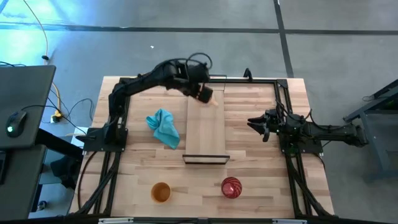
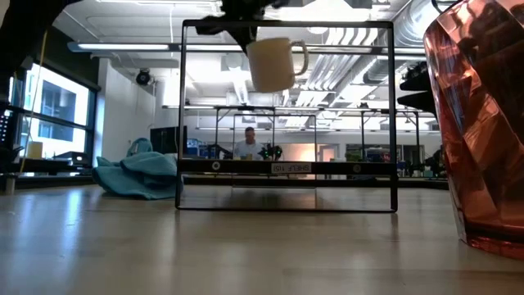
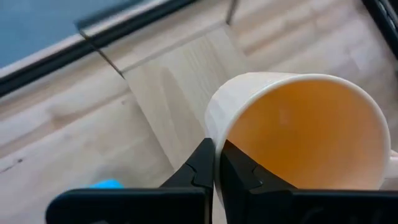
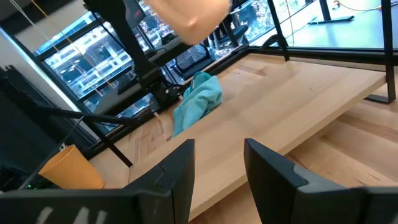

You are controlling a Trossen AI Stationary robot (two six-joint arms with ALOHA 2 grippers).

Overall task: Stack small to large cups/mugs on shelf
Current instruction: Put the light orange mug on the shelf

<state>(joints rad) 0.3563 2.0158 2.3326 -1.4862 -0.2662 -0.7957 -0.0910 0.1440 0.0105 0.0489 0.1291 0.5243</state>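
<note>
Left pincer: fingers pressed tight on the rim wall of the pale orange mug, one finger inside, one outside. Mug hangs clear of the counter; in the low view it is high up, handle to one side, mouth upward under the arm. From above, the left pincer with the mug sits over the far end of the shelf, near the dark frame rail at the counter's back edge.

Shelf: long pale board running down the counter's middle, dark raised lip at its near end. Nothing stands on it. Left wrist view shows the board's far corner directly below the mug.

Around it: teal cloth crumpled just beside the shelf on the left arm's side, not touching the board as far as I can tell. Amber-brown cup and dark red patterned cup both upright near the counter's front edge, past the lip, well apart from each other. Red cup looms large in the low view.

Right pincer: fingers spread, holding nothing, hovering over the counter's right side, well apart from shelf and cups.

A person sits far off in the room behind.
</note>
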